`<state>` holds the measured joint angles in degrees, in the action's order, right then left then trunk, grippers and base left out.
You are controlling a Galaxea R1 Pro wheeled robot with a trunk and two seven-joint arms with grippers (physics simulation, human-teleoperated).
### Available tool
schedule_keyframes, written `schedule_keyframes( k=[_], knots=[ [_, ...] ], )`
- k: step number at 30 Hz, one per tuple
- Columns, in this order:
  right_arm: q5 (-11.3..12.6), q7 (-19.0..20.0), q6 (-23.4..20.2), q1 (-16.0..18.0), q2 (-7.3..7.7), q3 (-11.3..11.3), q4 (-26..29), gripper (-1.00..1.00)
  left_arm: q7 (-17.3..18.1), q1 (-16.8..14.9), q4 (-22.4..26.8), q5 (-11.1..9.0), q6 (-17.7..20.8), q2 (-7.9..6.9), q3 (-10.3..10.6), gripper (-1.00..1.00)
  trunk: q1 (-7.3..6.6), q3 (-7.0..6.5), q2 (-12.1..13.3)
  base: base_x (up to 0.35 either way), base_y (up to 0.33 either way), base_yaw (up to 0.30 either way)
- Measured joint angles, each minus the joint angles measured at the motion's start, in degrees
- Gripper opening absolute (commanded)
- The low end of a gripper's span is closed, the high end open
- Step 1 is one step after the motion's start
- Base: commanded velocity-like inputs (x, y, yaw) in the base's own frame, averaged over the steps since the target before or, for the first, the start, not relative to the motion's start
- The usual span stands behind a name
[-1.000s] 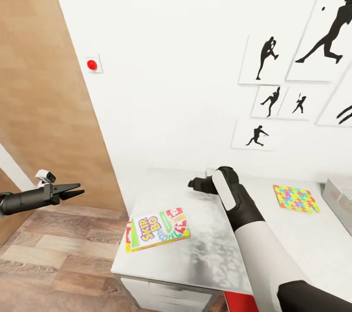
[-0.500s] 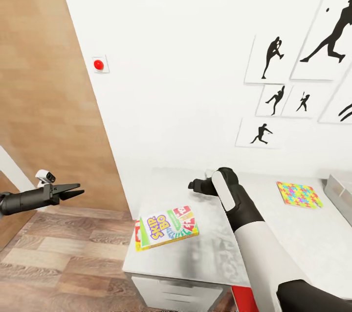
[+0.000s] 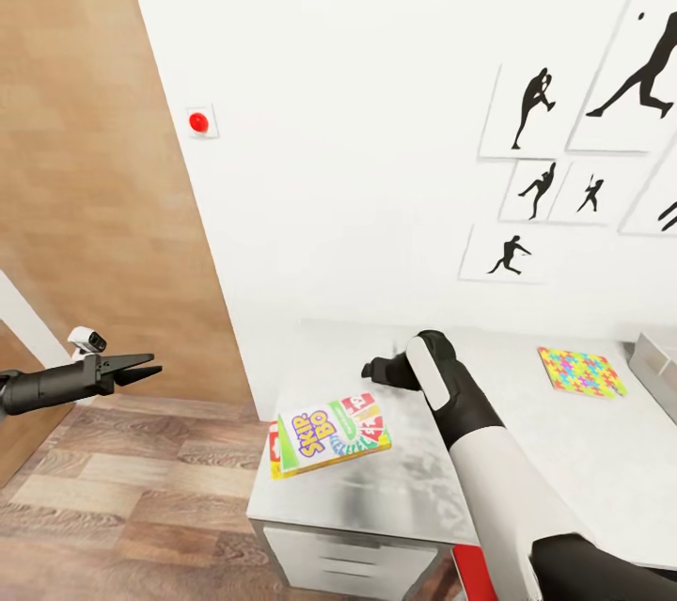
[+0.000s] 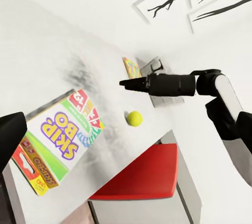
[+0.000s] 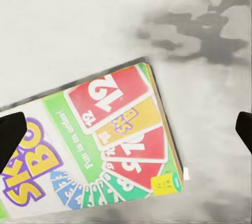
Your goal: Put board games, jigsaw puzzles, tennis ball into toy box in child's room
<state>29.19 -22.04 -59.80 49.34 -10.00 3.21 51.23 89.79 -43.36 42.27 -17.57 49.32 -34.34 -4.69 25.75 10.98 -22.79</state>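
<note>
Currently the SKIP-BO board game (image 3: 331, 430) lies flat at the left end of the worktop (image 3: 414, 488), its left edge at or just over the worktop's end and its long side close to the front edge. It rests right on the worktop; the yellow-red edge is its own side and hang tab. The right gripper (image 3: 376, 369) hovers just beyond the game's far corner, and the right wrist view looks straight down on the printed lid with the two fingertips spread wide on either side, so it is released and holds nothing. The left gripper (image 3: 141, 364) hangs off the worktop over the wood floor (image 3: 122, 498), well apart from everything; its jaws are spread open and empty.

A jigsaw puzzle (image 3: 582, 371) lies toward the right end near the back edge, just beside the corner of the toy box (image 3: 656, 362). The tennis ball (image 4: 134, 118) sits on the worktop between the game and the toy box, seen in the left wrist view.

By its look the game is a thin, stiff cardboard box: probably light, glossy and somewhat slippery, and too flat to grip from above across its face. The likeliest hold is across its thin edge where it overhangs the worktop's end, pinching lid and bottom together so it does not slide off the worktop.
</note>
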Motion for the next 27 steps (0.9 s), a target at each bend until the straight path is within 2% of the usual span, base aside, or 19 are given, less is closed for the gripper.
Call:
schedule_keyframes(
  k=[6,13,21,27],
  knots=[
    [0.0,0.2,-0.1,0.0,0.0,-1.5,-4.0,1.0,0.0,0.0,0.0,0.0,0.0,0.0,0.0,1.0,0.0,0.15,0.0,0.0,0.001,0.0],
    [0.0,1.0,-0.1,-0.1,0.0,-1.8,-4.5,1.0,0.0,0.0,-0.1,0.1,0.0,-0.02,0.0,1.0,0.0,0.32,0.0,0.0,0.025,0.0],
    [0.0,3.9,0.1,-0.1,0.0,-1.8,-4.7,1.0,0.0,0.0,-0.1,0.1,0.0,-0.08,0.0,1.0,0.0,0.65,0.0,0.0,0.156,0.0],
    [0.0,4.7,0.3,-0.1,0.0,-1.8,-4.7,1.0,0.0,0.0,-0.1,0.1,0.0,-0.09,0.0,1.0,0.0,0.96,0.0,0.007,0.071,0.0]
  ],
)
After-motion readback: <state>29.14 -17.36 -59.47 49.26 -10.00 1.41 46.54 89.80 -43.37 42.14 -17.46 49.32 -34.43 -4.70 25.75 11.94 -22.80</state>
